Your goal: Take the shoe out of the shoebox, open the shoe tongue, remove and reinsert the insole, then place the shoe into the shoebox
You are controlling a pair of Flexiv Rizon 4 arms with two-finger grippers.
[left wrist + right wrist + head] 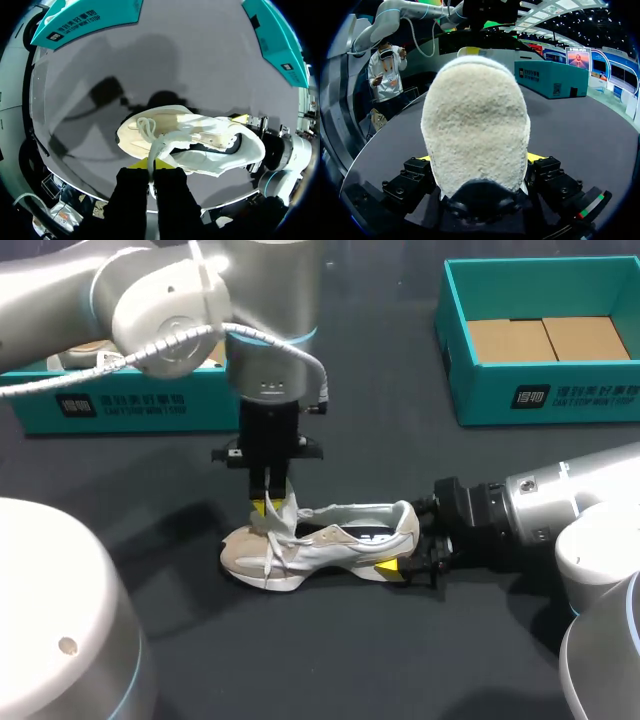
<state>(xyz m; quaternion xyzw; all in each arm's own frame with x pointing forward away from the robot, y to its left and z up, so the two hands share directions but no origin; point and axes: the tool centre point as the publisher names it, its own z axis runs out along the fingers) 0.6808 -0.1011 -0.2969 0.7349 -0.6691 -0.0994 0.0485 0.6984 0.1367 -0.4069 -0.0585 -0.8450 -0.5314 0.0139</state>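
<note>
A cream and white shoe (330, 540) lies on its sole on the dark table, toe toward my left side. My left gripper (262, 508) hangs straight down over its front and is shut on the white tongue (159, 147), which is pulled up from the laces. My right gripper (410, 550) comes in low from the right and is shut on the shoe's heel (475, 125), with a yellow-tipped finger on each side. An open teal shoebox (545, 405) with a bare cardboard floor stands at the back right.
A second teal box (120, 405) stands at the back left, partly hidden behind my left arm, with something pale inside. Bare dark tabletop (330, 650) lies in front of the shoe and between the two boxes.
</note>
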